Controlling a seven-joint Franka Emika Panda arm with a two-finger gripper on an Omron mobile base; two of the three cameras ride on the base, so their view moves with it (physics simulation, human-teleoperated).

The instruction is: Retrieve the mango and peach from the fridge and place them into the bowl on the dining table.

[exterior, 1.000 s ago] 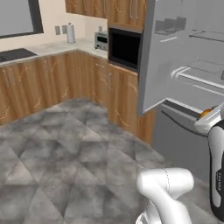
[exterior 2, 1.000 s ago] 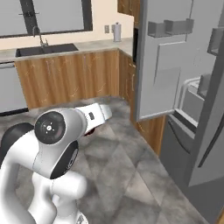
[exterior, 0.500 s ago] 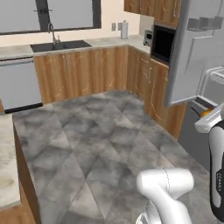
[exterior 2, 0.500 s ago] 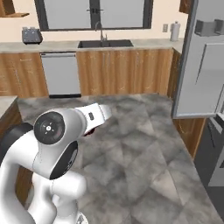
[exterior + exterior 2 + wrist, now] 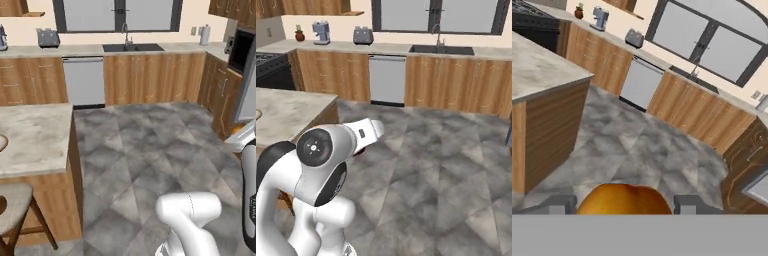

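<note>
1. The mango (image 5: pixel 623 199), yellow-orange and rounded, sits between the two finger tips of the gripper (image 5: pixel 624 204), whose jaws stand wide and closed on the fruit.
2. The dining table worktop (image 5: pixel 33 136) lies to the left of the base across the grey floor (image 5: pixel 145 150); a sliver of the bowl (image 5: pixel 2 143) shows at its left edge.
3. Judged from this: one fruit is fetched and in transit. Placing it in the bowl remains, as does the whole peach trip.
</note>
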